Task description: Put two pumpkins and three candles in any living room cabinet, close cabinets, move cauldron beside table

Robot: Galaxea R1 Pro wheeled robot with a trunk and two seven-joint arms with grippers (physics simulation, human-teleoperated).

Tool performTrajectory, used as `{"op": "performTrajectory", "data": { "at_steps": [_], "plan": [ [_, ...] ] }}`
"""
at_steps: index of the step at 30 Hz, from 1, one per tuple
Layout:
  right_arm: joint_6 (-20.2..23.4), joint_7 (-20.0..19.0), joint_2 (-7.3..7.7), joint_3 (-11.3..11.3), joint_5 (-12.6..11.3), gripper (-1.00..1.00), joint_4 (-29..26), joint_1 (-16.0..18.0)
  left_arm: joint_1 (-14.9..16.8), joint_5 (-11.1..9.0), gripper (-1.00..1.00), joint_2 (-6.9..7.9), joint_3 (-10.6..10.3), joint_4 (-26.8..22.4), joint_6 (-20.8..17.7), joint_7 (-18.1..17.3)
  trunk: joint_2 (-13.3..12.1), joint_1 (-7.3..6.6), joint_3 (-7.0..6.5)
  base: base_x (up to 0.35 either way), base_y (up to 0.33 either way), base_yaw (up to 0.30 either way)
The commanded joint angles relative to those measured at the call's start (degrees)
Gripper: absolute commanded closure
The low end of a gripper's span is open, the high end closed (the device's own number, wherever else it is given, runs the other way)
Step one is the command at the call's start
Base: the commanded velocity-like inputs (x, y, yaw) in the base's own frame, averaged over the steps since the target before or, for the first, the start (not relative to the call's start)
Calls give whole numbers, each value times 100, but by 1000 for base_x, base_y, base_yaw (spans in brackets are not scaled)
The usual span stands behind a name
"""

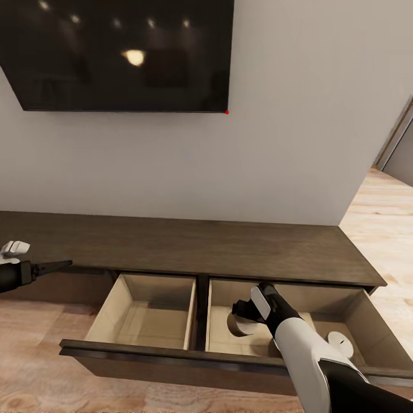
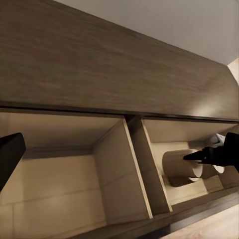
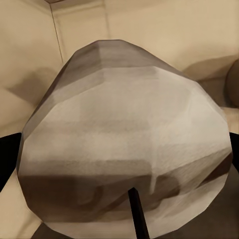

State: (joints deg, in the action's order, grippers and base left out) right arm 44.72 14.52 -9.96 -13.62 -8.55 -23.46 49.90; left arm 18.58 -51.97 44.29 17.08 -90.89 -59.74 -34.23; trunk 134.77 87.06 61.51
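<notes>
The cabinet (image 1: 189,246) is a long, low dark-brown unit against the wall, with one wide drawer (image 1: 172,350) pulled out and split into two pale compartments. My right gripper (image 1: 245,312) reaches down into the right compartment, open around a pale candle (image 1: 241,327) that lies tilted on its side. Close up, that candle (image 3: 124,144) has its wick (image 3: 137,209) pointing toward the camera. From the left wrist the candle (image 2: 181,169) sits in the right compartment. My left gripper (image 1: 57,265) hovers open and empty by the cabinet's left part. Pumpkins and cauldron are out of view.
The drawer's left compartment (image 1: 143,315) holds nothing. A dark TV (image 1: 120,51) hangs on the wall above the cabinet. Wooden floor (image 1: 378,218) runs past the cabinet's right end toward a doorway. A pale rounded shape (image 3: 233,82) lies deeper in the right compartment; I cannot identify it.
</notes>
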Motion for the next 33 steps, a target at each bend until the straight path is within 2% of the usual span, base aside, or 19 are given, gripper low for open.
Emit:
{"op": "performTrajectory", "data": {
  "at_steps": [1,11,18,23,29,33],
  "plan": [
    [6,51,-4,-17,-68,100,-10,3,6,21,-100,0,5,1,-26,-39,44,21,23,0,0,0],
    [-2,51,-4,-18,-67,100,-16,3,6,21,-100,9,22,1,-26,-335,445,241,203,0,0,0],
    [-7,51,-4,-25,-90,100,-18,3,6,21,-100,9,23,1,-26,-357,445,241,203,0,0,0],
    [-7,51,-4,-26,-213,100,-19,3,6,21,-100,9,23,3,-26,-363,445,241,203,2,0,0],
    [-14,45,-4,-26,-240,100,-25,3,6,26,-100,9,23,13,-26,-363,445,241,203,119,0,0],
    [-176,43,-4,-26,-244,100,-27,-4,6,28,-100,9,23,17,-26,-361,445,241,203,34,0,0]
  ]
}}
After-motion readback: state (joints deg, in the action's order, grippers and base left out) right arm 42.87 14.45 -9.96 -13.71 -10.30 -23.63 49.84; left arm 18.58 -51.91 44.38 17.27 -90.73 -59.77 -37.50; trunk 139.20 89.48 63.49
